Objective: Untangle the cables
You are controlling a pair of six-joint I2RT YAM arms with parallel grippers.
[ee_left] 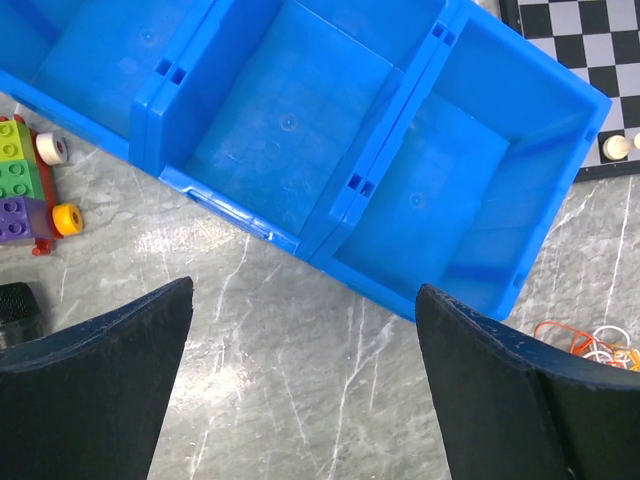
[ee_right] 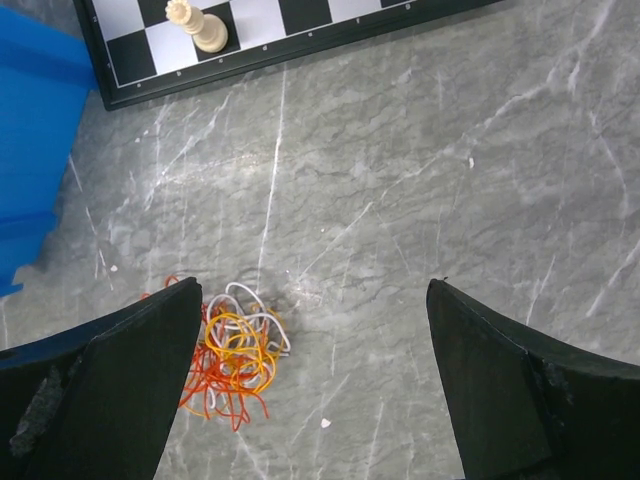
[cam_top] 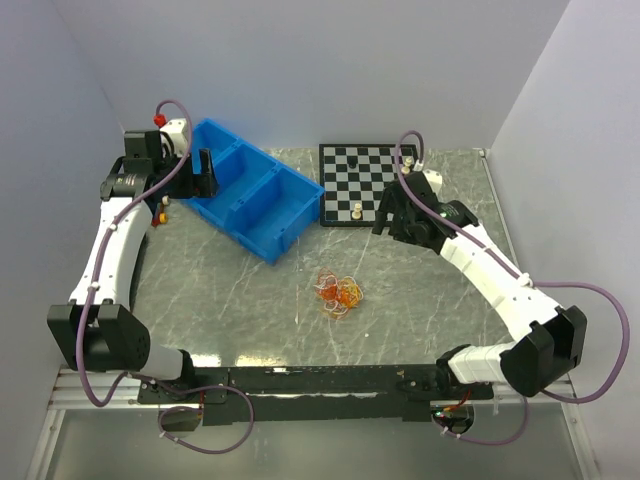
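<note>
The cables (cam_top: 339,291) are a small clump of thin orange, red, yellow and white loops lying on the grey table in front of the blue bin. In the right wrist view the clump (ee_right: 236,352) lies just beside my right gripper's left finger. A bit of it shows at the right edge of the left wrist view (ee_left: 590,343). My right gripper (cam_top: 392,215) (ee_right: 315,385) is open and empty, held above the table near the chessboard. My left gripper (cam_top: 203,172) (ee_left: 305,385) is open and empty, above the table by the bin's left end.
A blue bin (cam_top: 262,213) (ee_left: 385,170) with three compartments stands at the back left. A chessboard (cam_top: 372,195) (ee_right: 260,45) with a few pieces stands at the back right. Coloured toy bricks (ee_left: 25,185) lie left of the bin. Walls close in on three sides.
</note>
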